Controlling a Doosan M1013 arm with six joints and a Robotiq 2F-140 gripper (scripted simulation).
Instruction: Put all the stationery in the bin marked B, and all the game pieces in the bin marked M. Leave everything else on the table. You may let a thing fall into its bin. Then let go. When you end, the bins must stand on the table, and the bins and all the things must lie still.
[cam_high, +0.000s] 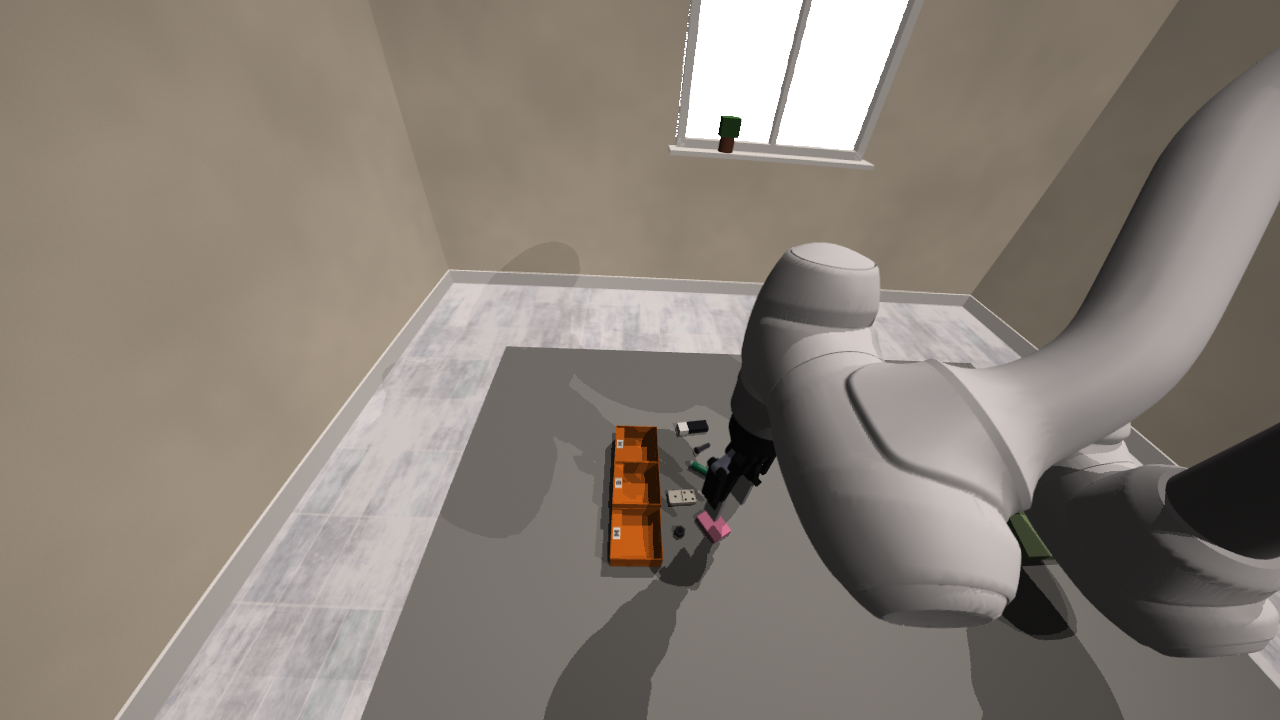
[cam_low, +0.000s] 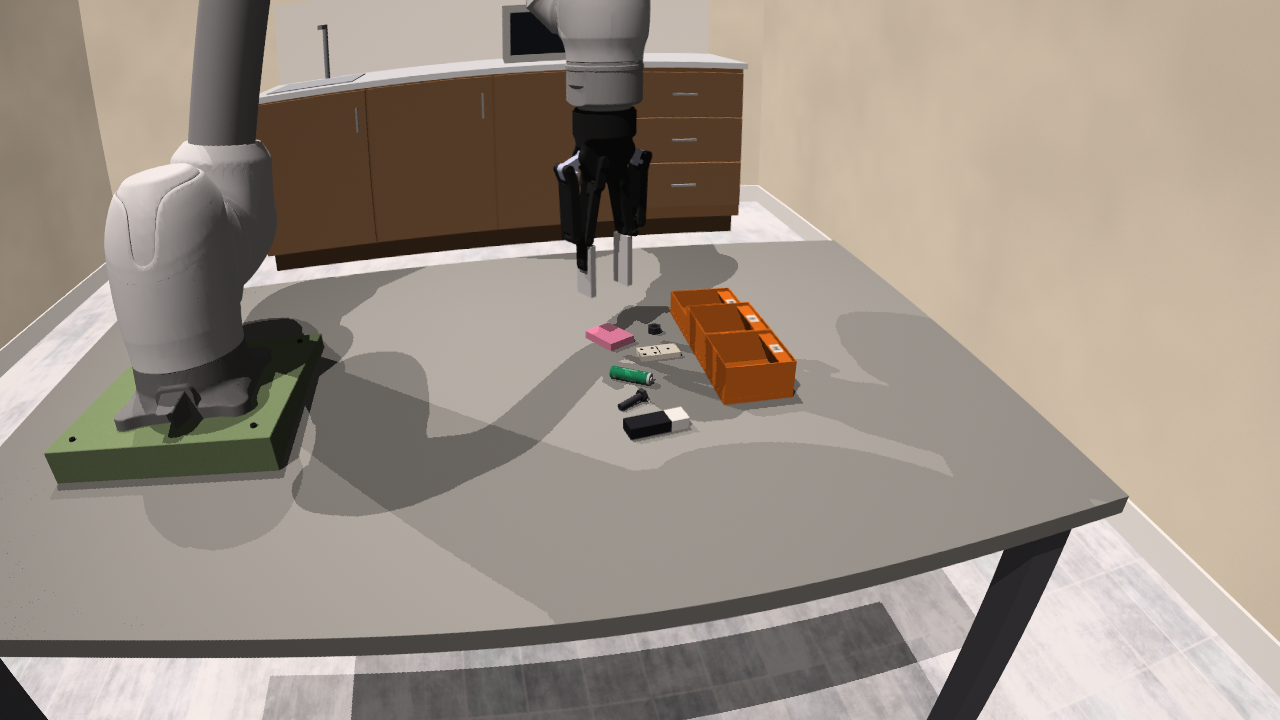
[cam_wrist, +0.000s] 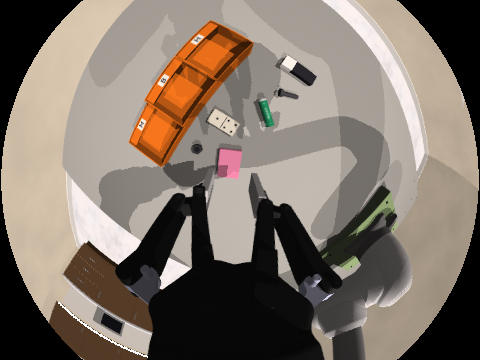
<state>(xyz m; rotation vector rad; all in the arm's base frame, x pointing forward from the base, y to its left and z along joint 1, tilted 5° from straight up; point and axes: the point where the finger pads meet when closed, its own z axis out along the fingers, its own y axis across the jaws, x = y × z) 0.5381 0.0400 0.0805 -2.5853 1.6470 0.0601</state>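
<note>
My gripper (cam_low: 605, 288) (cam_wrist: 232, 179) is part open and empty, above the table near the pink block (cam_high: 713, 526) (cam_low: 608, 337) (cam_wrist: 230, 159). A white domino (cam_high: 681, 497) (cam_low: 658, 351) (cam_wrist: 223, 122) lies flat between the block and the bins. A black-and-white eraser (cam_high: 691, 428) (cam_low: 656, 422) (cam_wrist: 298, 70) lies at the other end of the group. The orange bin marked M (cam_high: 637, 562) (cam_low: 681, 310) (cam_wrist: 145, 150) and the bin marked B (cam_low: 705, 343) (cam_wrist: 150, 94) stand in one row. No things show inside them in the wrist view.
A green battery (cam_high: 698, 466) (cam_low: 631, 375) (cam_wrist: 266, 113) and a black bolt (cam_low: 632, 400) (cam_wrist: 288, 94) lie between domino and eraser. A small black nut (cam_high: 678, 531) (cam_low: 654, 329) (cam_wrist: 196, 148) lies near bin M. A third orange bin (cam_low: 759, 383) adjoins bin B.
</note>
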